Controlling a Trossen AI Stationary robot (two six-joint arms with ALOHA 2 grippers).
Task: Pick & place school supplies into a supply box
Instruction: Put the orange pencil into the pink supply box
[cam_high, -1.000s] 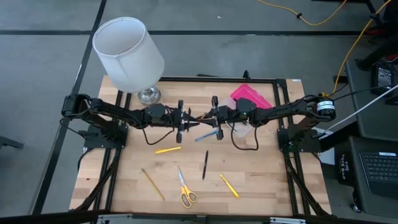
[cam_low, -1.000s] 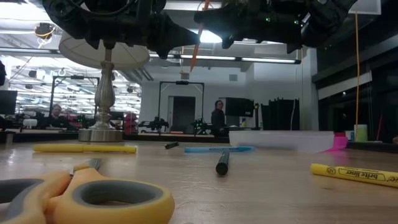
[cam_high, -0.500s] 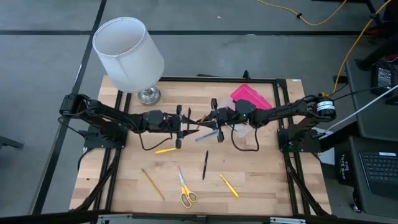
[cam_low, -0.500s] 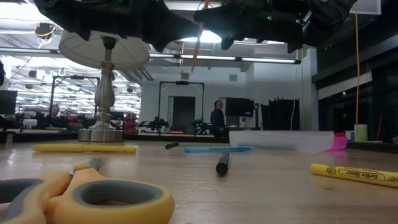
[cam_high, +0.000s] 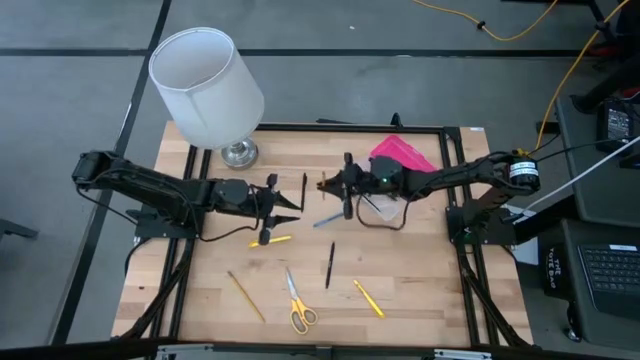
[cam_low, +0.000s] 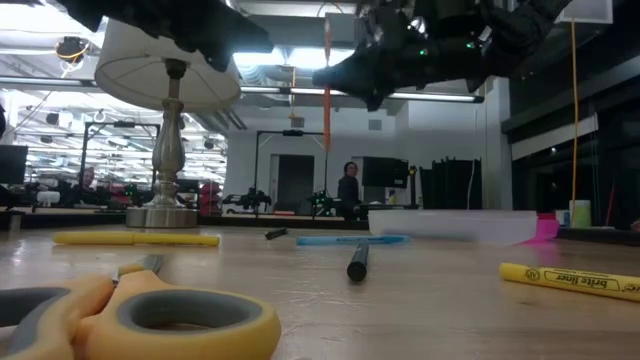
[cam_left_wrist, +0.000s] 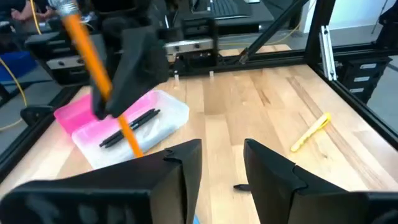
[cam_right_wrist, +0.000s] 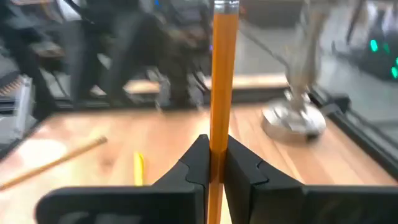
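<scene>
High view: left gripper (cam_high: 287, 207) over the table's middle, holding nothing, jaws parted. Right gripper (cam_high: 335, 184) just beyond it, clamped on an orange pencil (cam_high: 325, 183). Pink-lidded supply box (cam_high: 400, 160) near the far right edge, beside the right arm. On the wood: blue pen (cam_high: 333, 217), yellow marker (cam_high: 271, 240), black pen (cam_high: 329, 265), yellow-handled scissors (cam_high: 298, 306), tan pencil (cam_high: 245, 295), yellow highlighter (cam_high: 368, 298). White-shaded lamp (cam_high: 208, 88) at the far left corner.

Low view: orange pencil (cam_low: 326, 68) hangs upright from the right gripper above the table. Scissors handle (cam_low: 150, 318) fills the foreground; clear box base (cam_low: 455, 224) at right.

Left wrist view: left fingers (cam_left_wrist: 180, 174) spread, nothing between them. Box (cam_left_wrist: 121, 124) open, black pens inside.

Right wrist view: right gripper (cam_right_wrist: 214, 165) pinches the pencil (cam_right_wrist: 222, 74) upright.
</scene>
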